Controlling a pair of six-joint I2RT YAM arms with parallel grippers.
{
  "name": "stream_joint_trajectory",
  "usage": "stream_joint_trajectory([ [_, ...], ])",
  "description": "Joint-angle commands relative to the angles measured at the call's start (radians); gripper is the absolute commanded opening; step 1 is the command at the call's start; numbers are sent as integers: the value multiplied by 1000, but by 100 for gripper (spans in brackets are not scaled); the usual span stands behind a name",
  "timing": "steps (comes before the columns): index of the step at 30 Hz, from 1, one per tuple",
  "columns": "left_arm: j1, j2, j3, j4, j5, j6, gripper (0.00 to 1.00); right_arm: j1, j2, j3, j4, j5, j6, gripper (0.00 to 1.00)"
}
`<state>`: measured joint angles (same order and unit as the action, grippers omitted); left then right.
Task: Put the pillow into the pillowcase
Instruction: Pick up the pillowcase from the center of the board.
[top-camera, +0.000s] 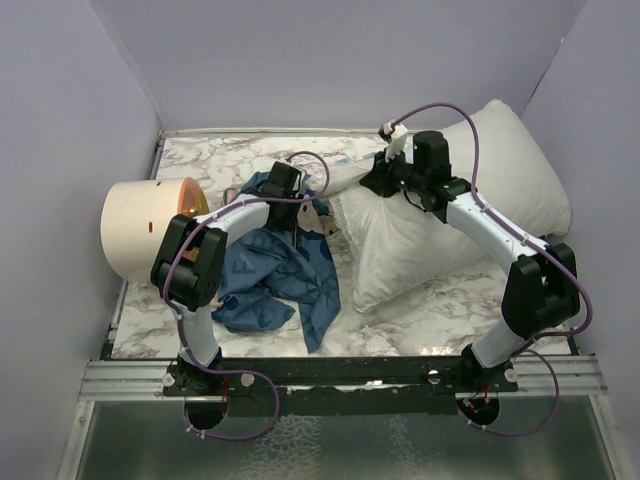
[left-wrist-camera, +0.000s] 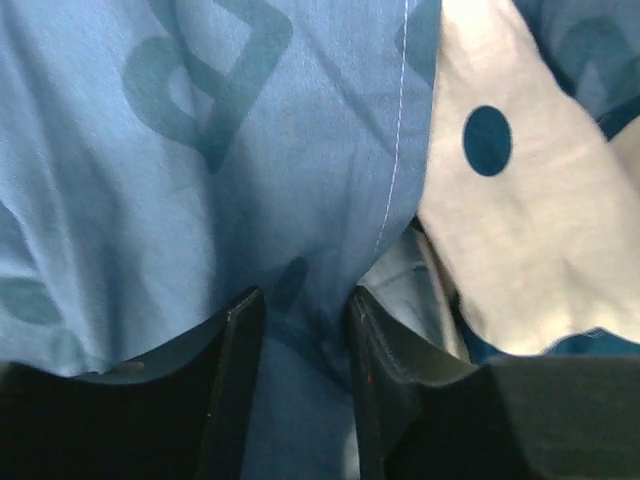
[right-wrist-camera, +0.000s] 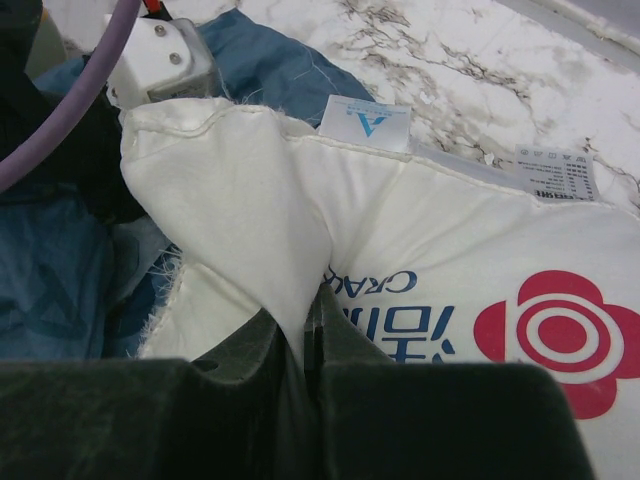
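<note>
Pillow lies on the right half of the marble table. Its long axis runs from the middle out to the far right, and the short, logo-bearing end faces left.

Pillowcase is a crumpled blue heap on the left half, just beside that short end. Where its opening lies I cannot tell from the folds.

Right gripper is clamped on a pinch of white fabric at the pillow's far-left corner, fingers together with cloth squeezed between them. The red flower logo and sewn tags sit close by. That corner is drawn out towards the heap and almost touches it.

Left gripper is down on the far part of the pillowcase. Its jaws are parted with a shadowed fold of blue cloth in the gap, and I see no pinch made. A pale patch of print with a blue dot lies just right of its fingers.

Key relation: the held corner points straight at the pillowcase, and the left arm is the nearer one to the cloth. Judgement: the sack needs an edge lifted and its mouth held wide before the corner can go in, and that is not yet done.

In the way: the bunched cloth itself, and the left forearm across the heap. A cream drum-shaped object lies on its side at the heap's left and is well apart from the pillow.
</note>
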<state>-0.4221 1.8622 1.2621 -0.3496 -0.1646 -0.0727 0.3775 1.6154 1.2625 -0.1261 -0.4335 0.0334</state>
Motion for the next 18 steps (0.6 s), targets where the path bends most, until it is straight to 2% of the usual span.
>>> stream_joint_trajectory([
  [1, -4, -1, 61, 10, -97, 27, 27, -3, -9, -26, -21, -23, 21, 1],
  [2, -3, -11, 66, 10, -100, 25, 17, -2, -10, -25, -22, -22, 19, 1],
  [4, -3, -39, 72, 8, -98, 21, 9, -2, -9, -25, -24, -22, 14, 1],
  [11, -3, -159, 74, -7, 11, 5, 1, -2, -10, -9, -32, -39, 0, 1],
  [18, -1, -282, 82, 0, 81, -39, 0, -2, -43, -6, -40, -112, -58, 1],
])
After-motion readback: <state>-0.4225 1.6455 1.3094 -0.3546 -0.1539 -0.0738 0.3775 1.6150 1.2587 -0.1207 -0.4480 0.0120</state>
